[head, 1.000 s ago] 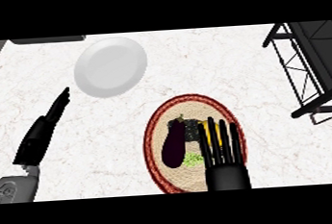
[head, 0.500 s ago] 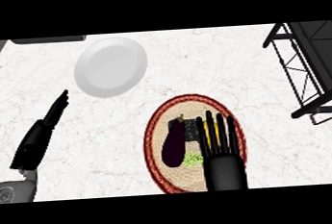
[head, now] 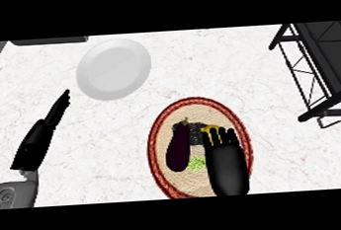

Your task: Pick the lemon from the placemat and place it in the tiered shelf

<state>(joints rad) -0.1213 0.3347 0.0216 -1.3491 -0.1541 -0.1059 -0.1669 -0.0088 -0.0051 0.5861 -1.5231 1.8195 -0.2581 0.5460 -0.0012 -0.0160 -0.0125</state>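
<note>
My worktop (head: 221, 59) carries everything here. The placemat (head: 160, 137) lies at about five o'clock from the middle of the view, close to me. On it the eggplant (head: 178, 147) lies along the mat's nine o'clock side, and my right hand (head: 224, 158) lies over its three o'clock side, just beside the eggplant. The lemon (head: 209, 129) sits at twelve o'clock from that hand, touching my fingertips (head: 217, 135). The plate (head: 113, 69) lies at eleven o'clock from the placemat, well apart from it. The tiered shelf (head: 324, 63) stands at two o'clock, at the worktop's far right. My left hand (head: 41, 137) rests at nine o'clock from the placemat, below the plate.
</note>
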